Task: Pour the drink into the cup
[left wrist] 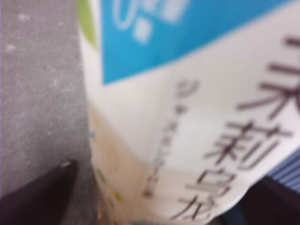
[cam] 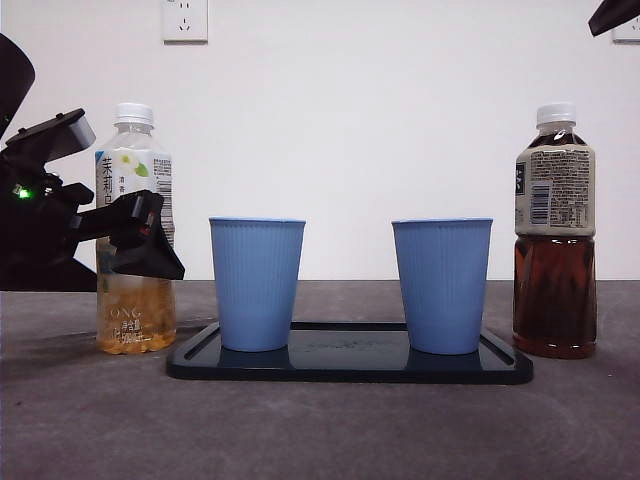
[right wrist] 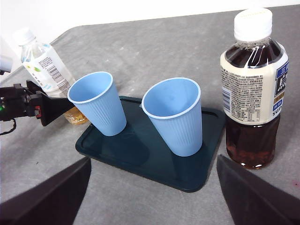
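While your left pincer (cam: pixel 140 235) sits at the pale tea bottle (cam: pixel 135 230), note the layout. That bottle stands upright on the grey tabletop (cam: pixel 320 430), white cap on, just beside one end of the dark tray (cam: pixel 350 368). In the front view the black jaws wrap its middle, below the label's flower print. In the left wrist view the label (left wrist: pixel 197 117) fills the picture, blurred, with a jaw showing on each side of it. The jaws are open around the bottle, only starting to close.

Two blue cups stand upright on the tray, well apart from each other. The nearer cup (cam: pixel 257 283) is just beside the pale bottle, apart from it but close. The other cup (cam: pixel 441 285) stands toward the tray's far end. You cannot tell from these views whether either holds liquid; in the right wrist view the insides look plain blue.

A dark tea bottle (cam: pixel 555 235) stands upright off the tray's other end, capped, near the second cup, not touching.

Your right pincer (right wrist: pixel 152 192) hangs high over the tabletop, jaws spread wide, holding nothing. It looks down on the tray and the dark bottle. In the front view it shows only as a black tip at a top corner.

A wall socket (cam: pixel 185 20) sits on the white wall behind.
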`<act>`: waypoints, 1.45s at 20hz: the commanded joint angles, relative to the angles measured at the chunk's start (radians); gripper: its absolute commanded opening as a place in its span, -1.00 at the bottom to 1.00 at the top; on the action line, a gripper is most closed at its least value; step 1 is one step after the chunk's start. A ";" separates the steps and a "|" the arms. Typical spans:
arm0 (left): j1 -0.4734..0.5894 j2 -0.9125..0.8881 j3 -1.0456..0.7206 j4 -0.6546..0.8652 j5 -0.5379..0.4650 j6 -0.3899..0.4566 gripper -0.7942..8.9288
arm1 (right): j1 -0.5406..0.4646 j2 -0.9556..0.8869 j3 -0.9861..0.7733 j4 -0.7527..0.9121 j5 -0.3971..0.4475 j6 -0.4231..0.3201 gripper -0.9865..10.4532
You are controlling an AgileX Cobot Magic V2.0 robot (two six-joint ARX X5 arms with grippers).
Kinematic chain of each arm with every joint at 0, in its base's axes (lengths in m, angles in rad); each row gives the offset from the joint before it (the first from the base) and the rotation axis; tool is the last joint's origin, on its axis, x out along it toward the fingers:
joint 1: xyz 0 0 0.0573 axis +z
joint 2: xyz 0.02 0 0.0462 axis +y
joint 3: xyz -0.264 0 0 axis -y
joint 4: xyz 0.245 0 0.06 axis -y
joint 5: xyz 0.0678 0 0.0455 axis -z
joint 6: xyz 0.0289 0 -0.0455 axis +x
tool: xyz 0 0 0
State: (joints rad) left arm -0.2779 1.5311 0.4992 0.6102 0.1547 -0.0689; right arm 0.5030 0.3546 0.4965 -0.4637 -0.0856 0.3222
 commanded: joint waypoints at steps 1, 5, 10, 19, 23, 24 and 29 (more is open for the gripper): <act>-0.004 0.022 0.001 0.018 -0.003 0.005 -0.18 | 0.006 0.000 0.016 0.005 0.001 0.005 -0.08; -0.003 0.019 0.001 0.017 -0.003 0.012 -0.30 | 0.006 0.000 0.016 0.005 0.008 -0.001 -0.08; -0.004 -0.057 0.002 -0.033 -0.003 0.062 -0.41 | 0.006 0.000 0.016 0.005 0.007 -0.001 -0.09; -0.004 -0.314 0.214 -0.667 -0.171 0.379 -0.41 | 0.006 0.000 0.016 0.002 0.007 -0.028 -0.09; -0.016 -0.336 0.380 -0.936 -0.280 0.541 -0.41 | 0.006 0.000 0.016 -0.029 0.007 -0.050 -0.09; -0.025 -0.336 0.417 -0.993 -0.311 0.587 -0.41 | 0.006 0.000 0.016 -0.039 0.007 -0.051 -0.09; -0.091 -0.333 0.534 -1.138 -0.488 0.784 -0.41 | 0.006 0.000 0.016 -0.060 -0.023 -0.071 -0.09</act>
State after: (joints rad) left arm -0.3656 1.1976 0.9974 -0.5571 -0.3187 0.6506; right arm 0.5030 0.3546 0.4965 -0.5274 -0.1055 0.2703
